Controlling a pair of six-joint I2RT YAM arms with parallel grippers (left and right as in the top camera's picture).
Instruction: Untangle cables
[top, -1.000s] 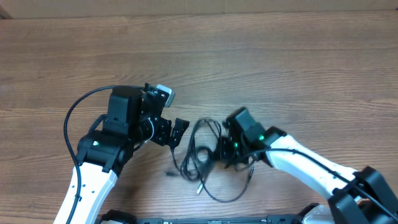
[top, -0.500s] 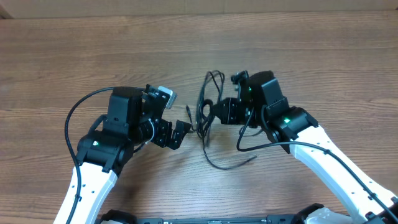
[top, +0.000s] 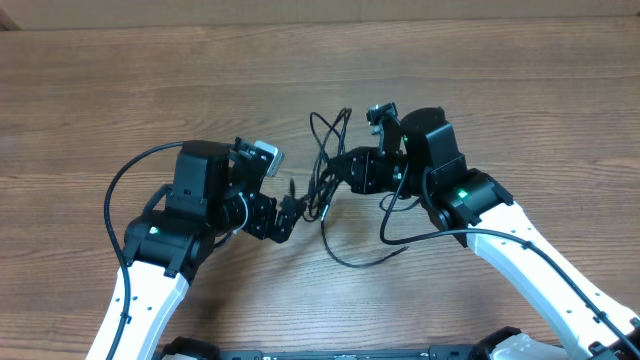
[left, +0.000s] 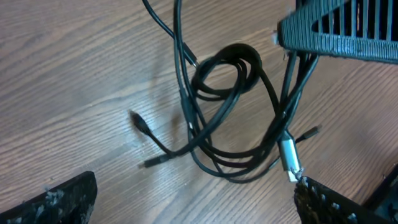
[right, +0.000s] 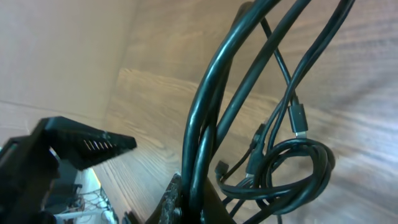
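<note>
The cables (top: 323, 178) are thin black cords tangled in loops, with one long strand (top: 350, 262) trailing toward the table's near side. My right gripper (top: 343, 170) is shut on several strands and holds the tangle up. In the right wrist view those cables (right: 214, 106) rise from between the closed jaws of the right gripper (right: 200, 202), with a coil (right: 298, 174) below. In the left wrist view the cables (left: 230, 112) hang just ahead of my left gripper (left: 193, 208). That left gripper (top: 287, 214) is open, and a silvery plug (left: 288, 158) lies next to its right finger (left: 339, 205).
The wooden table (top: 480, 80) runs out to a tan wall along the far edge. The right gripper's black body (left: 339, 28) fills the top right of the left wrist view. The left arm (right: 68, 155) shows at the left of the right wrist view.
My right gripper has carried the tangle up and toward the far side, close to the left gripper. The left arm has barely moved.
</note>
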